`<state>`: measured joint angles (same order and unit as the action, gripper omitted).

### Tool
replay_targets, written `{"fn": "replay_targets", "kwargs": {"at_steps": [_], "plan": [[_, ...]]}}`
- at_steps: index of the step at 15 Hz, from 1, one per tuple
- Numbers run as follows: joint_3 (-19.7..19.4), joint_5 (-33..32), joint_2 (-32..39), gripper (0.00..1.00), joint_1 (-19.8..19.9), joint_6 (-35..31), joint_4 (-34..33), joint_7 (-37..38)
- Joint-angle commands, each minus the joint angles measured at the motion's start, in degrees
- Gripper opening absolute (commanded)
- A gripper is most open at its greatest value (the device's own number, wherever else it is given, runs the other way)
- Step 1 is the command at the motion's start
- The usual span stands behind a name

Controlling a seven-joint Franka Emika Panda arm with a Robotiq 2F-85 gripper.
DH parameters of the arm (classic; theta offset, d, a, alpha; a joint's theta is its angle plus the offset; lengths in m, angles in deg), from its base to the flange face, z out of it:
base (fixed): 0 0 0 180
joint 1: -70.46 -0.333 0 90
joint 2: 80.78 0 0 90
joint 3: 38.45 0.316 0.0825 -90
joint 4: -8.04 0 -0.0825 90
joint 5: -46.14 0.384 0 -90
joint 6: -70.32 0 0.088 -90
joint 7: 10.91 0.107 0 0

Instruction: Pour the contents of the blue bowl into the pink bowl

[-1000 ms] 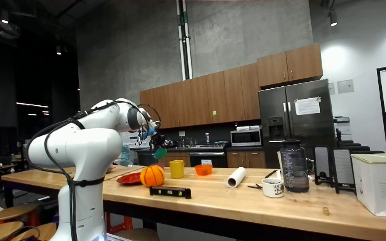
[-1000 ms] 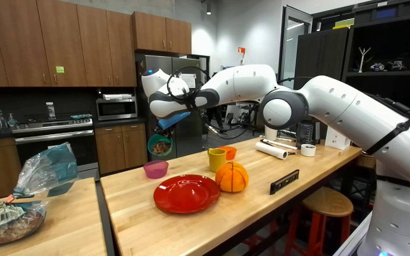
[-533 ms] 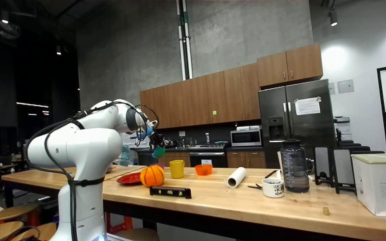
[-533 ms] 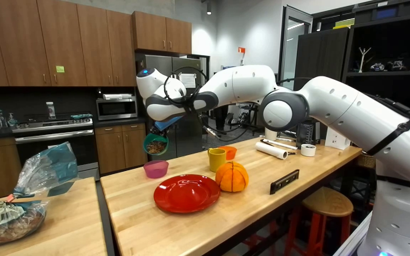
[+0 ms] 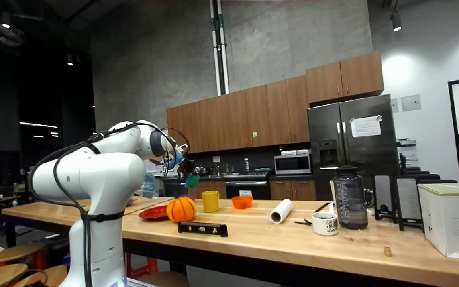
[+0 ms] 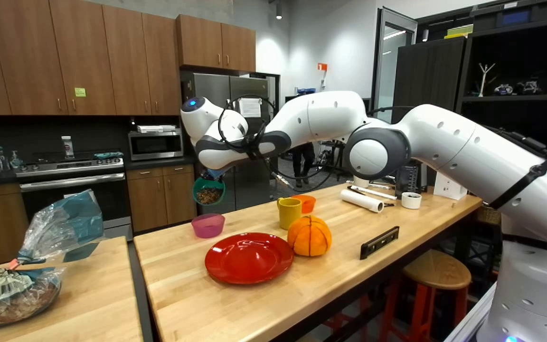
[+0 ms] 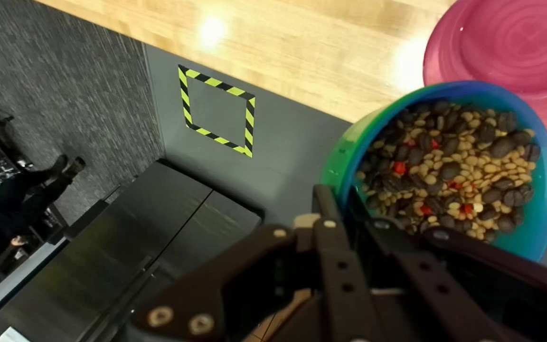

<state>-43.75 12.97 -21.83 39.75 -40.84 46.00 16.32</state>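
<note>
My gripper is shut on the rim of the blue bowl, one finger outside the wall and one inside. The bowl looks blue-green and holds dark beans, tan lentils and red bits. In an exterior view the blue bowl hangs tilted in the air, its opening turned toward that camera, with the contents inside. It also shows in an exterior view. The pink bowl stands on the table below it. In the wrist view the pink bowl is partly covered by the blue bowl and looks empty.
A red plate, an orange pumpkin, a yellow mug and an orange bowl stand near the pink bowl. A black level lies nearer the arm. The table's far edge runs close by. A person stands in the background.
The gripper and blue bowl have shifted slightly left in an exterior view, more directly above the pink bowl. The arm has sunk a little. The bowl's tilt has changed slightly; contents stay inside.
</note>
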Motion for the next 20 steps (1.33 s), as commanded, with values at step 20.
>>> {"fn": "replay_targets", "kwargs": {"at_steps": [20], "plan": [[-5.93,-11.64,0.48,0.02,-3.81,-4.75,3.79,14.94]]}}
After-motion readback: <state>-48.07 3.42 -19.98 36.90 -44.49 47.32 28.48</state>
